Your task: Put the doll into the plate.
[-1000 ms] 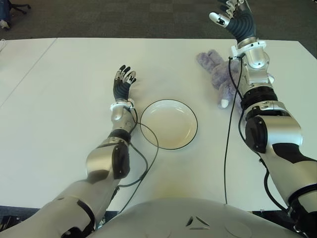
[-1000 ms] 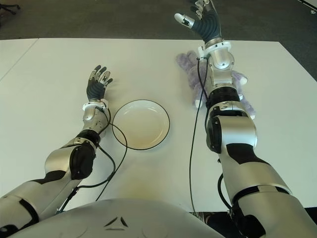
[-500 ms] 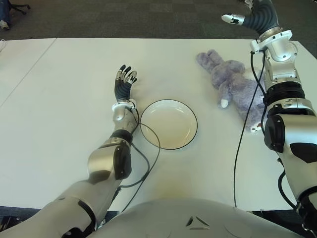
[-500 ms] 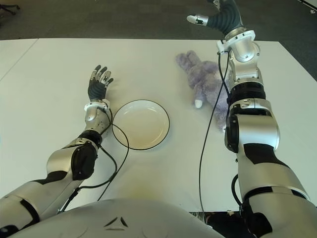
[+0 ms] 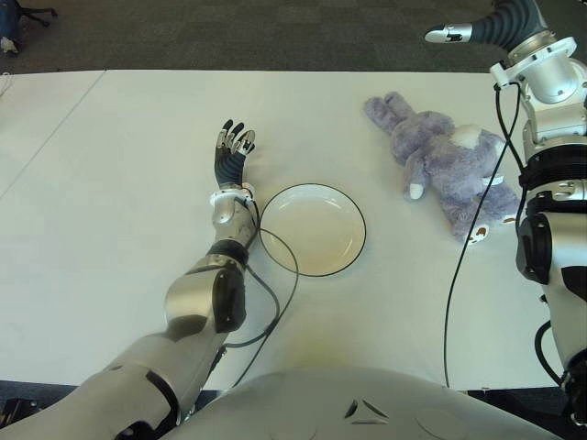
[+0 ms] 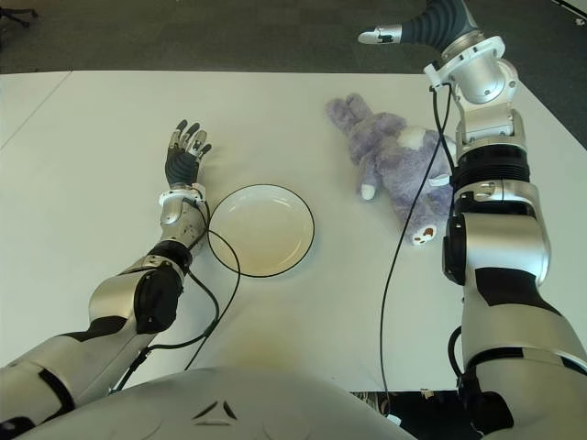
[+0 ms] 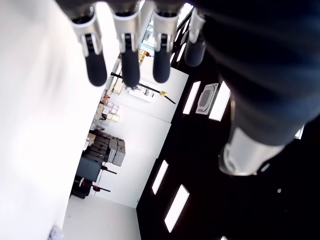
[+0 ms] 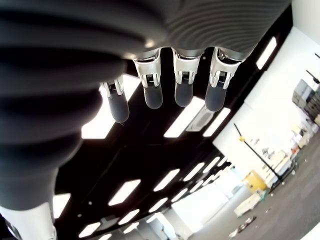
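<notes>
- A white table (image 5: 110,183) seen from above, with both robot arms reaching forward over it.
- The right hand (image 6: 431,23) is raised at the far right edge of the table, wrist bent, thumb pointing toward the robot's left. Its own wrist camera shows the fingers (image 8: 152,92) straight and apart, with nothing between them.
- The doll (image 5: 445,160) (a purple plush rabbit with a pale patch on its body) lies on its side on the table, below and just to the left of the right hand, not touching it. A black cable from the right arm crosses its lower end.
- The plate (image 5: 313,229), white with a dark rim, lies flat and holds nothing. It is well to the left of the doll and just to the right of the left wrist.
- The left hand (image 5: 230,151) shows beside the plate, on its left, palm facing sideways, fingers (image 7: 95,65) extended and slightly spread, holding nothing.
</notes>
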Tool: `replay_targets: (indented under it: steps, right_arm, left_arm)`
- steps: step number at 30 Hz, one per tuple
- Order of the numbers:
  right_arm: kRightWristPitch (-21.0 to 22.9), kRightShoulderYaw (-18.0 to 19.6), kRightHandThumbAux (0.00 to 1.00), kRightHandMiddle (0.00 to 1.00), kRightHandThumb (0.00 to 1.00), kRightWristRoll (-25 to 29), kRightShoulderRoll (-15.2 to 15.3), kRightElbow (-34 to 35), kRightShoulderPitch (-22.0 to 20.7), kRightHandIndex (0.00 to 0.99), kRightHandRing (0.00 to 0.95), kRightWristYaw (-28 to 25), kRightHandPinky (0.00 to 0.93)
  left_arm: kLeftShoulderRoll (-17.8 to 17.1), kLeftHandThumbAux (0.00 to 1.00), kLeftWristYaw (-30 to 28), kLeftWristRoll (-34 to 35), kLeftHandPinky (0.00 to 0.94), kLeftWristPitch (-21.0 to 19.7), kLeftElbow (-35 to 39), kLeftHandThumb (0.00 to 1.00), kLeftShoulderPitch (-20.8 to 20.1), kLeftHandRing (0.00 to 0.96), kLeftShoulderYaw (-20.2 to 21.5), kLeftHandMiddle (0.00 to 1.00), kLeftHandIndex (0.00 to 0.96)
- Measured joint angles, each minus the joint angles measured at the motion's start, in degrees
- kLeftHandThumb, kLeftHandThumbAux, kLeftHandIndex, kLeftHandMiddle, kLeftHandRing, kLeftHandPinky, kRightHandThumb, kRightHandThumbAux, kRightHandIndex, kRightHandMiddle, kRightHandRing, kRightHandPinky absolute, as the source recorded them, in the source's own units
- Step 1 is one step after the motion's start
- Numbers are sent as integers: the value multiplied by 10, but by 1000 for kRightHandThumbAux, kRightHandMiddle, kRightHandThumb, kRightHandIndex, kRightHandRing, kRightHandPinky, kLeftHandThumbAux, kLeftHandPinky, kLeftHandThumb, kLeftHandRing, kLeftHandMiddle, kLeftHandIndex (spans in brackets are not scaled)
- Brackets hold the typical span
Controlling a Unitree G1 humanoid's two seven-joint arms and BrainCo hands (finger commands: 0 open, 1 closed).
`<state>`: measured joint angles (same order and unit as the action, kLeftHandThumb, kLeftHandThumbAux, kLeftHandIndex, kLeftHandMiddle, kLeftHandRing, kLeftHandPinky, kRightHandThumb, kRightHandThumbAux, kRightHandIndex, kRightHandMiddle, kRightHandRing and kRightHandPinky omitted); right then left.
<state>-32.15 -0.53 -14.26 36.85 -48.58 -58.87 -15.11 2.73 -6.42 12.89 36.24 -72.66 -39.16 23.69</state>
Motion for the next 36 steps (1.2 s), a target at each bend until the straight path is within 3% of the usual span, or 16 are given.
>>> replay_targets:
  steps: [7,16,23,36]
  right_arm:
    - [0,-21,564,45,0,-58,42,34,13,67,12,17,13]
    - [0,-40,581,85,0,-114,87,64,45,99,53,45,56]
    - [-1,-42,577,79,0,-126,110,102,91,113,35,49,3]
    - [-2,-41,546,38,0,-124,145,173,198,94,8,32,0]
  left_arm:
    - [3,716,0,0,246,1,0,170,0,192,0,176,125]
    - [6,707,7,-1,247,3,0,182,0,199,-2,187,133]
    - [8,700,10,-1,234,4,0,197,-1,195,-2,187,133]
    - [9,694,14,-1,232,4,0,195,-1,189,-3,185,137]
